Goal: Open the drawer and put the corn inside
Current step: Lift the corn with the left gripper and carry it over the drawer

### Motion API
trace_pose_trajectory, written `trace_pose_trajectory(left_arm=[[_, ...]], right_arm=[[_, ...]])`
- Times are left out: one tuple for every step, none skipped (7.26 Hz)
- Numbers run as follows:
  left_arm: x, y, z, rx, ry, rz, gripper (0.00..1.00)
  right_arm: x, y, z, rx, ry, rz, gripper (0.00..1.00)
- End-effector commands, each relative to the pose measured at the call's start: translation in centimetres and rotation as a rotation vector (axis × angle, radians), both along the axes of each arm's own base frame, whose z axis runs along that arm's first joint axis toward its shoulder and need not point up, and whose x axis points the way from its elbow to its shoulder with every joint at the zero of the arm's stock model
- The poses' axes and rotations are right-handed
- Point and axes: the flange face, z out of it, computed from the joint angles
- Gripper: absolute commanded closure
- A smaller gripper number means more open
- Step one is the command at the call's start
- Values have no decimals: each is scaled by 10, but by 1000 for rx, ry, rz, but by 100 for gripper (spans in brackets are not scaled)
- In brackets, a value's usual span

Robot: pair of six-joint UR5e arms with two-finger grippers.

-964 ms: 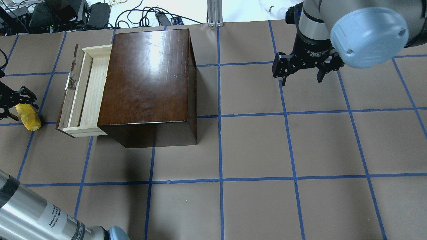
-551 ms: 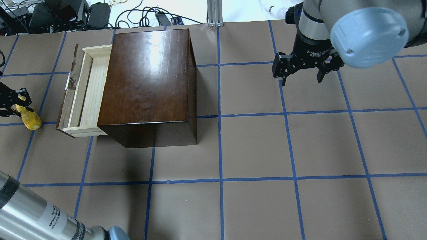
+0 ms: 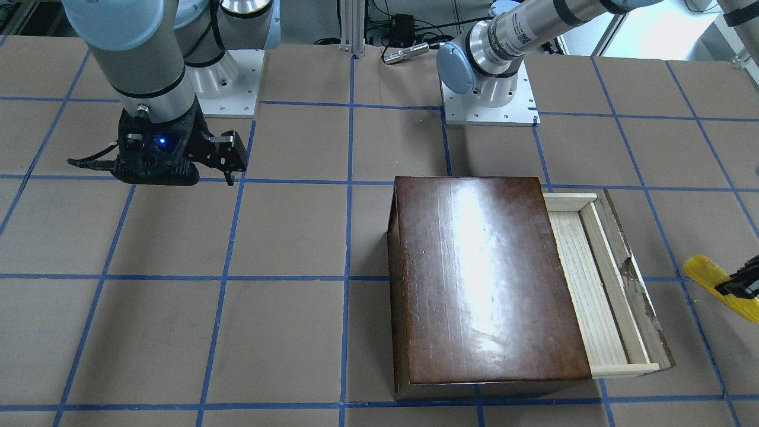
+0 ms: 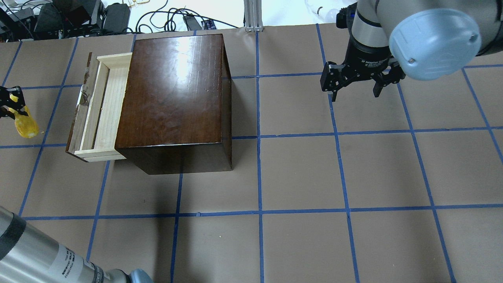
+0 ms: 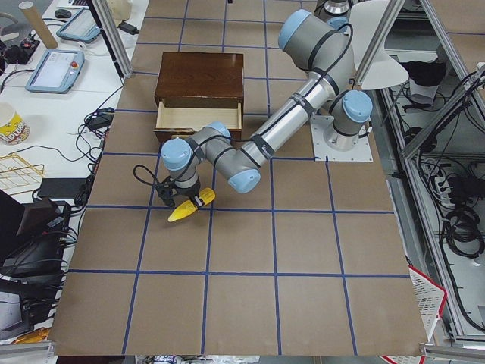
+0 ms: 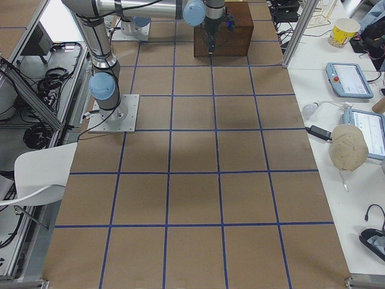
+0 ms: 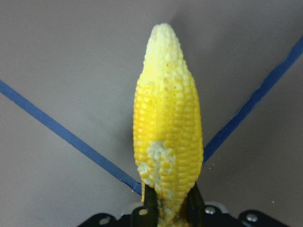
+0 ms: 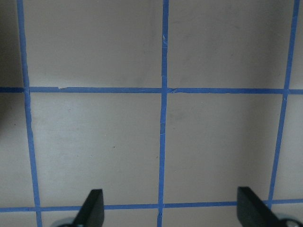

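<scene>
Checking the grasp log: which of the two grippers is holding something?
The left gripper: it is shut on the thick end of the corn. The right gripper is open and empty over the table.

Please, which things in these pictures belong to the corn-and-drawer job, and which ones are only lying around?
For the job: corn, held by the left gripper; drawer, partly open; dark-brown wooden box that holds it.

Lying about: paper cup, teach pendant and beige cap on the side table; the right gripper hangs open, unused.

Brown table w/ blue grid
</scene>
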Motion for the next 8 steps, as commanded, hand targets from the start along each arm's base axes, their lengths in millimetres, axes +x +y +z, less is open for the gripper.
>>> trace_pose_trajectory(left_arm=[[-43,-16,82,33,24,-81,100],[-70,-22,114,29,21,-140,100],[-92,-20,139,29,19,-182,100],[-117,-18,155,21,16,-246,100],[-154,-24,167,9,6,-335,100],[-190,-30,169,9,6,-389,100],[-218,-34,161,22,14,-429,100],[-248,-35,147,44,30,-465,100]], right_arm=[[0,0,0,1,0,0,0],[0,0,0,1,-1,0,0],[0,0,0,0,0,0,0],[0,0,0,1,0,0,0],[0,0,0,0,-2,0,0],[0,0,0,1,-1,0,0],[0,0,0,1,-1,0,0],[0,0,0,1,-1,0,0]])
